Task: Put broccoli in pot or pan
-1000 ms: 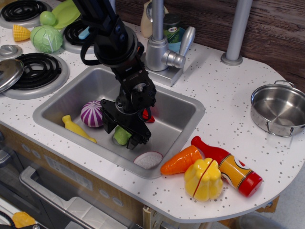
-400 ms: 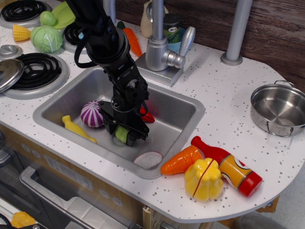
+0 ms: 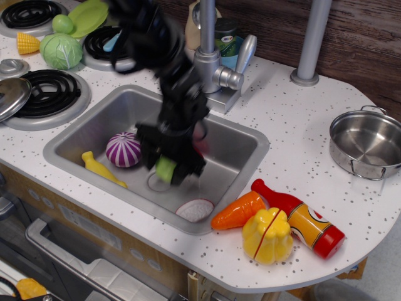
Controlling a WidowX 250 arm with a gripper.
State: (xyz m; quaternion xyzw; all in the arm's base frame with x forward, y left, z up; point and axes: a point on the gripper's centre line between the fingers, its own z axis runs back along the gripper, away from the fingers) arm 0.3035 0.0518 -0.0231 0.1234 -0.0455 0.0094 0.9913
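Note:
The broccoli (image 3: 165,168) is a small light-green piece held between the black fingers of my gripper (image 3: 168,164), which is shut on it and lifted above the floor of the steel sink (image 3: 244,139). The arm is motion-blurred. The steel pot (image 3: 366,143) with loop handles stands on the counter at the far right, well apart from the gripper.
A purple onion (image 3: 123,149), a yellow piece (image 3: 100,168) and a pale half slice (image 3: 195,209) lie in the sink. An orange carrot (image 3: 239,211), a red-orange bottle (image 3: 301,219) and a yellow pepper (image 3: 268,235) lie between sink and pot. The faucet (image 3: 213,56) stands behind the sink.
My gripper has closed on the broccoli and risen from the sink floor, shifting slightly right. The other toys have not moved.

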